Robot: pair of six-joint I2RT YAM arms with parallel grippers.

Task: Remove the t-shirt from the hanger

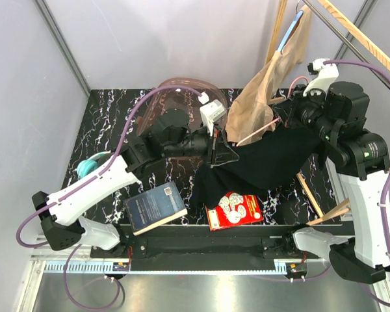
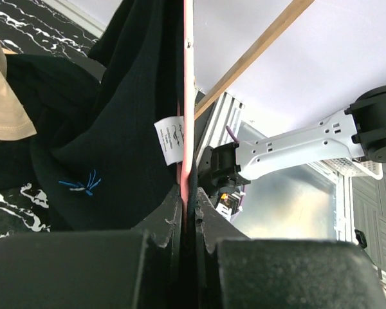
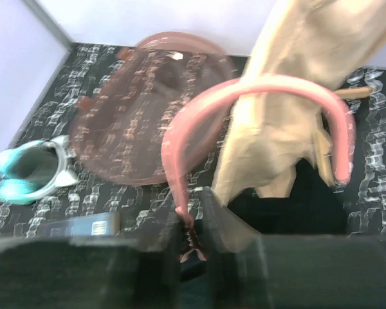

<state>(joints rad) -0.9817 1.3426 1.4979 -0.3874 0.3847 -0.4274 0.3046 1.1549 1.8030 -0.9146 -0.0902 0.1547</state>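
The black t-shirt (image 1: 266, 162) hangs on a pink hanger (image 1: 257, 134) and sags between my two grippers down to the table. My left gripper (image 1: 216, 151) is shut on the shirt's edge, with the hanger's pink arm (image 2: 187, 96) pinched in the same grip. The shirt (image 2: 109, 129) and its white label (image 2: 169, 139) show just beyond the jaws. My right gripper (image 1: 290, 116) is shut on the neck of the hanger below its curved pink hook (image 3: 257, 90). In the right wrist view the jaws (image 3: 192, 233) close round that neck. The image there is blurred.
A beige garment (image 1: 268, 84) hangs from the wooden rack (image 1: 361, 36) at back right, against the shirt. A pink see-through bowl (image 1: 182, 97) stands at the back. A teal object (image 1: 88, 168) lies left. A dark book (image 1: 156, 207) and a red packet (image 1: 234, 209) lie in front.
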